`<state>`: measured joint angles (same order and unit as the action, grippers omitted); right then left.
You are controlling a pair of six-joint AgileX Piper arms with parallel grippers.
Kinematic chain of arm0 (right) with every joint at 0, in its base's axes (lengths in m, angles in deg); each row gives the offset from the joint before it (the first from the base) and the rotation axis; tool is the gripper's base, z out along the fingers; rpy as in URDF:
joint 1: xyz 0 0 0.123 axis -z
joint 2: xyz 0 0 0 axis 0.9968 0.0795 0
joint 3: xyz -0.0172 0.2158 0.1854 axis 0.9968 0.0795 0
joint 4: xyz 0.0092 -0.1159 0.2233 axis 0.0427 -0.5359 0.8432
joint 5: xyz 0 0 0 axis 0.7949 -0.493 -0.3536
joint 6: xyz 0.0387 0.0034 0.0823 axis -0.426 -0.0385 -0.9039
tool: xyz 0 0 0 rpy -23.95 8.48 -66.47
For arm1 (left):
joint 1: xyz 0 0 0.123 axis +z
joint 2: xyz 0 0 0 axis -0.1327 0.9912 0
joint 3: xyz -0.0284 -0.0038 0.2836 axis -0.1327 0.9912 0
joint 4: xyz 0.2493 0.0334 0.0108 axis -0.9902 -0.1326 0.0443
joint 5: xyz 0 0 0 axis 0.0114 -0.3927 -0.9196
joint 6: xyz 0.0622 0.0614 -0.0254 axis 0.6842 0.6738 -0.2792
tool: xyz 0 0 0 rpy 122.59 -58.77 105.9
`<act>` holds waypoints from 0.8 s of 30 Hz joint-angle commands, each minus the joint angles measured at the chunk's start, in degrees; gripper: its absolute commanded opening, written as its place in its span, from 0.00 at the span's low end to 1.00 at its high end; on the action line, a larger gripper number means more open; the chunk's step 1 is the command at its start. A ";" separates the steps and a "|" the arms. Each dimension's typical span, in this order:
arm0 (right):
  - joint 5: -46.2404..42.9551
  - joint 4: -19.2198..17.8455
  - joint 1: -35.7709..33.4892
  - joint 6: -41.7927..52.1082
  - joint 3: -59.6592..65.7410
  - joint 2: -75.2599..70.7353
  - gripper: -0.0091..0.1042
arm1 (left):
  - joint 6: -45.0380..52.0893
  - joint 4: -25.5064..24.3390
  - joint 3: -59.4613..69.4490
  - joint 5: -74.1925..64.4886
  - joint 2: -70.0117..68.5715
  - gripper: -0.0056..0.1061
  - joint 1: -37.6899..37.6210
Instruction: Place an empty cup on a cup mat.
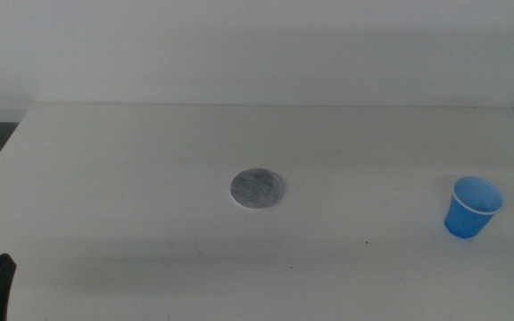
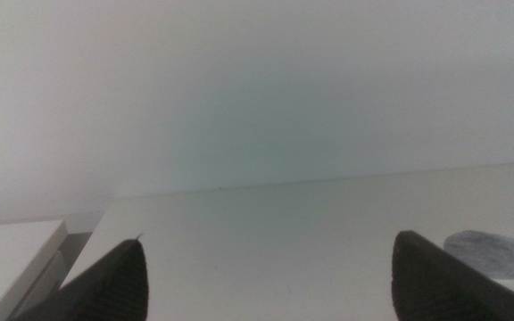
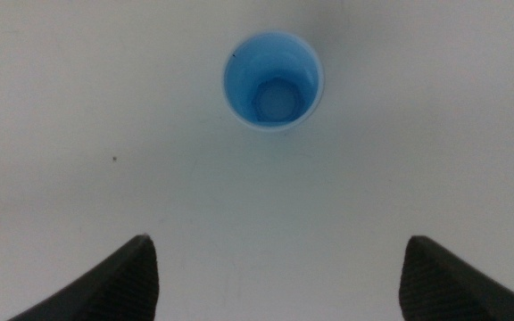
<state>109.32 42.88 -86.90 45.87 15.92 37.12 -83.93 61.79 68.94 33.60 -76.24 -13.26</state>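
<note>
Here your right wrist view looks straight down into the empty cup (image 3: pixel 273 82), upright on the tabletop (image 1: pixel 132 169) well right of the cup mat (image 1: pixel 258 188). Your right gripper (image 3: pixel 275 276) hangs above it, spread wide, holding nothing. Your left gripper (image 2: pixel 270 276) waits, equally wide and empty, at the tabletop's near left.

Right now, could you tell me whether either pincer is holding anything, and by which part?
Nothing is held. Both pincers are open: the right pincer is above the cup, the left pincer is at the tabletop's near left.
</note>
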 commanded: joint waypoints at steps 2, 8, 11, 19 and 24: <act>-4.33 3.74 4.99 3.40 -0.68 5.44 0.78 | -0.16 0.14 -0.02 0.32 -0.21 0.89 -0.10; -10.89 4.83 7.86 3.87 -0.68 17.09 0.78 | -0.16 0.14 -0.02 0.32 -0.21 0.89 -0.10; -14.15 4.96 7.86 3.87 -0.68 21.84 0.78 | -0.16 0.14 -0.02 0.32 -0.21 0.89 -0.10; -22.77 4.11 7.86 0.66 -0.28 30.69 0.73 | -0.16 0.14 -0.02 0.32 -0.21 0.89 -0.10; -23.56 4.99 7.72 0.89 -0.28 34.72 0.60 | -0.16 0.14 -0.02 0.32 -0.21 0.89 -0.10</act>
<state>86.35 47.89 -79.59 46.75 15.75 71.01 -83.93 61.79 68.94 33.60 -76.24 -13.26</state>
